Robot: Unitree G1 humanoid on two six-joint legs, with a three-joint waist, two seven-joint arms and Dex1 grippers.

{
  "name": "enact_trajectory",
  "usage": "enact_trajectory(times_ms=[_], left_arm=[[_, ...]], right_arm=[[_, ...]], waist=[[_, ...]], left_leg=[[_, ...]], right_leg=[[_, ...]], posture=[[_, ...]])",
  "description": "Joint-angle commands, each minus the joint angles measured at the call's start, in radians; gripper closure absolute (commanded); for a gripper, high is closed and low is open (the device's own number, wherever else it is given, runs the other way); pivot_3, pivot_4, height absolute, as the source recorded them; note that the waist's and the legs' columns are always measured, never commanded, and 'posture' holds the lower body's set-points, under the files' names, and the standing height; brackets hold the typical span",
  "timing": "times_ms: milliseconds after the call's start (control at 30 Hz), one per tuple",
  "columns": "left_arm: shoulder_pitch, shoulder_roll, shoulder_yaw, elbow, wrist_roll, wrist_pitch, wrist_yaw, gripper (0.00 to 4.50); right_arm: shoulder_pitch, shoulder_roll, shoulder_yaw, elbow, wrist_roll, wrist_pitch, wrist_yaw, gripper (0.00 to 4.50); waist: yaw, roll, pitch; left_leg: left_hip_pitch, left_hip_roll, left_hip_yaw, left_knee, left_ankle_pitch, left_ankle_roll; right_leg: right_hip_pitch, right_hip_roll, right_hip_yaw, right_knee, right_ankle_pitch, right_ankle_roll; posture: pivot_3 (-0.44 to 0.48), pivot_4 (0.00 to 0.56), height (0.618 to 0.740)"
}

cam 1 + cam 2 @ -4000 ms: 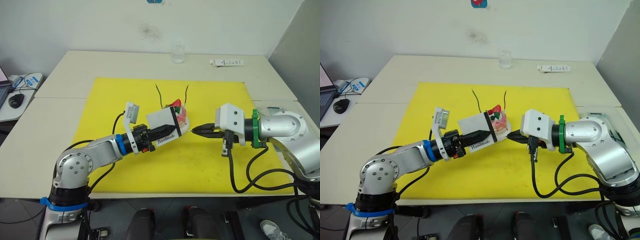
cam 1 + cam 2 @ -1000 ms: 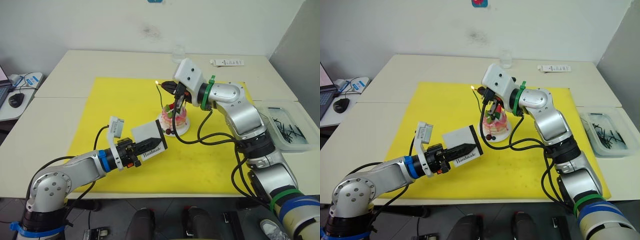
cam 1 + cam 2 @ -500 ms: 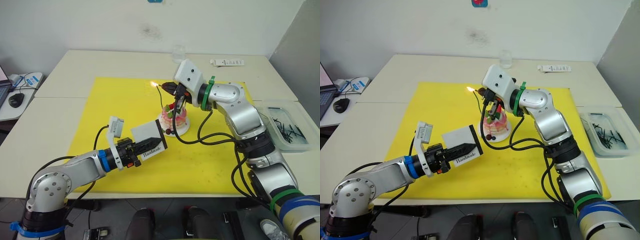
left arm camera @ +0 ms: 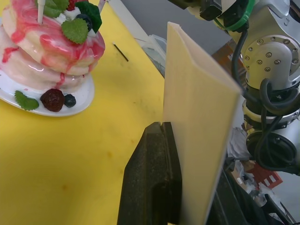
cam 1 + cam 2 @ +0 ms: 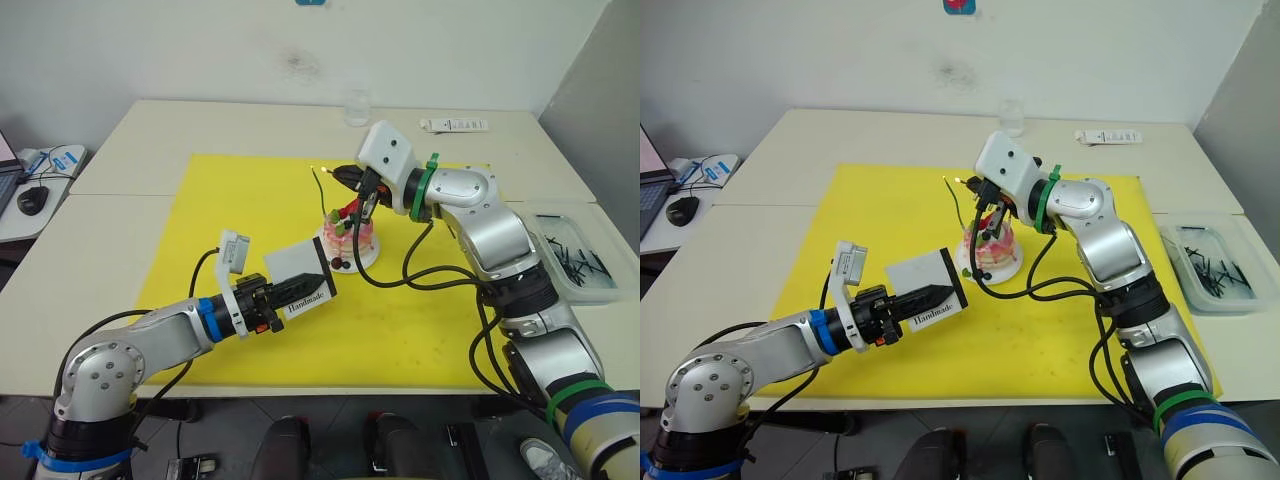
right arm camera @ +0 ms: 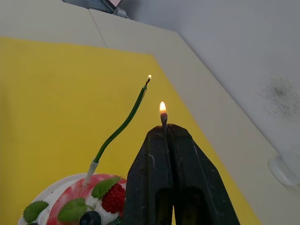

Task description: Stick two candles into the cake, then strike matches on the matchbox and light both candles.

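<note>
The pink-and-white cake (image 5: 349,238) sits on its small white plate (image 5: 368,260) in the middle of the yellow mat. A green candle (image 5: 318,190) stands in it, and a tiny flame burns at its tip (image 6: 149,76). My right gripper (image 5: 347,174) hovers just right of that tip, shut on a burning match (image 6: 163,117). The dark red candle is hidden behind that gripper. Lower left of the cake, my left gripper (image 5: 310,284) is shut on the white "Handmade" matchbox (image 5: 293,268), holding it above the mat.
A clear bin (image 5: 575,255) of matches sits at the table's right edge. One loose match (image 4: 121,52) lies on the yellow mat (image 5: 230,200) to the right of the cake. A glass (image 5: 356,108) and a white tube (image 5: 452,125) stand at the back.
My right gripper carried the lit match from the matchbox up to the green candle's tip, then drew back slightly right; the tip now burns. My left arm pulled the matchbox away from the cake.
</note>
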Motion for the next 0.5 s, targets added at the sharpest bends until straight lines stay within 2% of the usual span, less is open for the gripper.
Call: enact_trajectory(times_ms=[33,300,500], left_arm=[[-0.018,-0.004,-0.003,-0.017,-0.003,-0.015,-0.016,4.5],[-0.021,0.004,-0.007,-0.013,-0.001,-0.008,-0.028,4.5],[-0.013,0.025,-0.01,-0.033,0.001,0.005,-0.05,4.5]], right_arm=[[0.005,-0.012,-0.028,-0.063,0.007,0.019,-0.004,4.49],[0.017,-0.024,-0.035,-0.11,0.016,0.055,-0.003,4.49],[0.082,-0.085,-0.08,-0.27,0.079,0.158,0.037,4.49]], waist=[[0.0,0.0,0.0],[0.0,0.0,0.0],[0.002,0.0,0.0]], left_leg=[[0.0,0.0,0.0,0.0,0.0,0.0],[0.0,0.0,0.0,0.0,0.0,0.0],[0.0,0.0,0.0,0.0,0.0,0.0]], right_leg=[[0.0,0.0,0.0,0.0,0.0,0.0],[0.0,0.0,0.0,0.0,0.0,0.0],[0.0,0.0,0.0,0.0,0.0,0.0]], posture=[[0.0,0.15,0.74],[0.0,0.15,0.74],[0.0,0.15,0.74]])
